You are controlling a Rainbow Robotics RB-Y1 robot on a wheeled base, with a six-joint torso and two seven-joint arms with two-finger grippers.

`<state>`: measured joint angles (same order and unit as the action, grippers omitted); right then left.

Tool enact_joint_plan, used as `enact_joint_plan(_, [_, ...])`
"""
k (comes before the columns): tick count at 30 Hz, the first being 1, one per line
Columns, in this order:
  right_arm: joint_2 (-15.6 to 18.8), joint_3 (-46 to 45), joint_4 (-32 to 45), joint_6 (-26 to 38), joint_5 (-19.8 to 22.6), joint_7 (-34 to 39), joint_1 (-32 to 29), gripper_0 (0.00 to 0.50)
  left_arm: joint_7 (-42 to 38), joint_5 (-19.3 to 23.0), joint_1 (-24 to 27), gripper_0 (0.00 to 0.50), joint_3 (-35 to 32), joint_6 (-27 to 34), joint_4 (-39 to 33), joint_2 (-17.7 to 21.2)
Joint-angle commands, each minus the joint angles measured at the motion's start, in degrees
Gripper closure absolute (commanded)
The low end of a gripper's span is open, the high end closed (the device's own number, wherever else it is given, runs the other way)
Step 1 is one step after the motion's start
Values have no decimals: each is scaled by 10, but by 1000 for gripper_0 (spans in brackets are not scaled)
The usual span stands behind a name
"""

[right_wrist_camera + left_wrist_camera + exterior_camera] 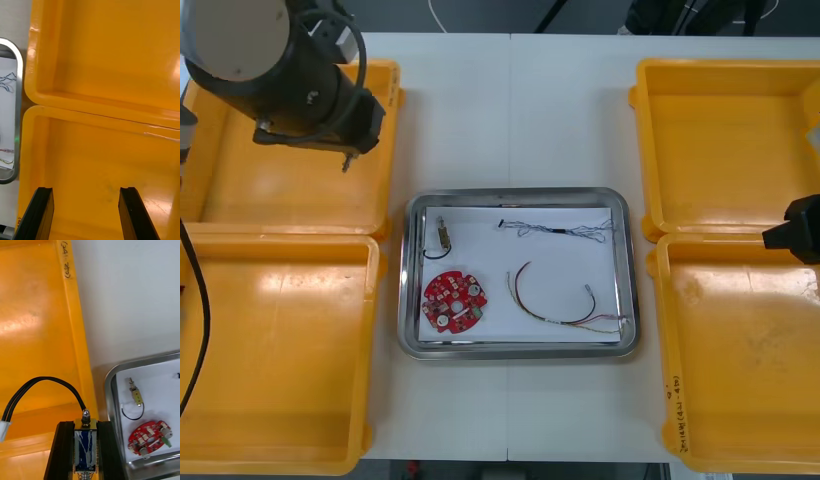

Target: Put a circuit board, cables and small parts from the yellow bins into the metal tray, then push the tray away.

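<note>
Left pincer (85, 423), upper left of front view above a yellow plastic bin (290, 190), pinches a small metal part (84, 448) with black cable (48, 379). Right pincer (86, 189), right edge, stands spread.

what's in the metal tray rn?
Round red circuit board, small metal part with black cable, twisted cable, red and yellow cable, on white lining. Lining covers the tray floor. Left gripper holds another part.

Metal tray (17, 112) cut by edge, small metal part (85, 444) partly cropped
</note>
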<state>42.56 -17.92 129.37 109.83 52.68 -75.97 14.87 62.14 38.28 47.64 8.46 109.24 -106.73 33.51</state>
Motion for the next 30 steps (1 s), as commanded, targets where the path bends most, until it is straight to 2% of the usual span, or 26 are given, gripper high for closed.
enact_joint_plan(1, [15,-56,17,2,7,14,-36,0,-106,4,10,499,44,-12,-33,-22])
enact_joint_plan(9, [-13,-99,18,2,-28,1,-68,0,-178,-12,28,499,111,-26,-34,-61])
enact_joint_plan(17, [-41,-103,15,2,-78,-8,-73,0,-198,-40,27,499,181,-46,-28,-90])
enact_joint_plan(22, [-44,-90,-12,2,-78,-11,-73,0,-209,-54,26,497,214,-67,-7,-101])
enact_joint_plan(30, [-43,-80,-33,2,-78,-13,-73,0,-222,-99,27,499,259,-117,49,-122])
